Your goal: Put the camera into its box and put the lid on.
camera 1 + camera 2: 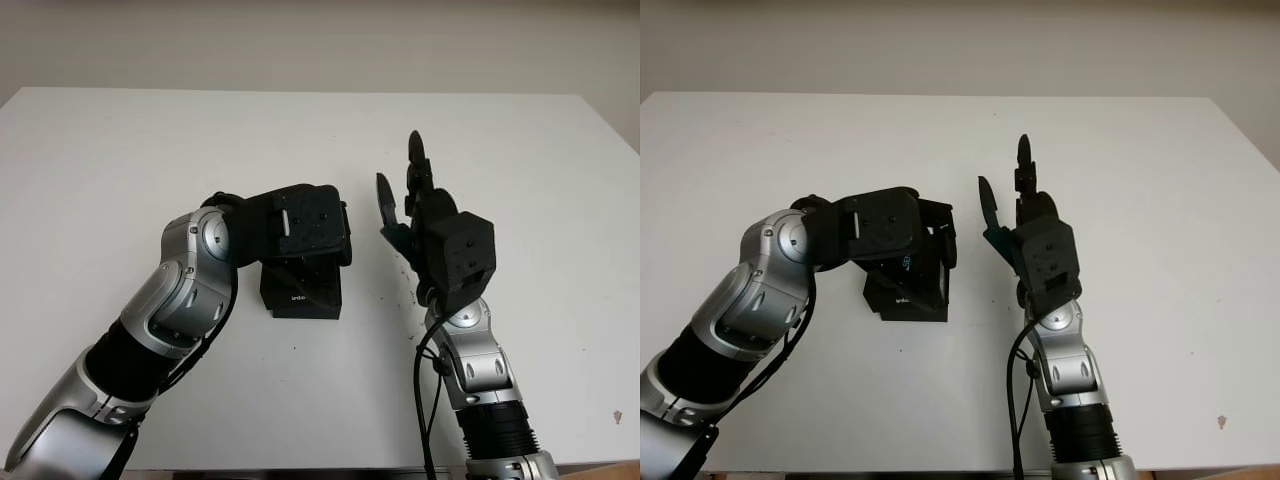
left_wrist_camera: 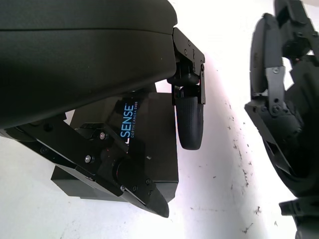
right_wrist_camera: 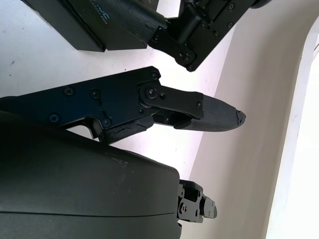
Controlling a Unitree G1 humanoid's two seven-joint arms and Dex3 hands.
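Where the white table [image 1: 120, 170] spreads across the head views, a black box [image 1: 303, 293] sits near its middle and serves as the landmark for everything else. The box has its lid on askew, not yet fully closed, with pale lettering on the top face and on the near side; the left wrist view reads "SENSE" and "DEPTH CAMERA" on the lid. The camera itself cannot be seen, so whether it lies inside cannot be told.

The left arm [image 1: 175, 300] reaches in from the near left of the box and bends over it. The left hand [image 1: 905, 240] hovers directly above the box's far end, one finger reaching across the lid, another at the box's right side, and not closed round it; whether they touch the lid cannot be told.

Just to the right of the box, clear of it, the right hand [image 1: 415, 215] is raised above the table, fingers released and pointing away from the robot, holding nothing.
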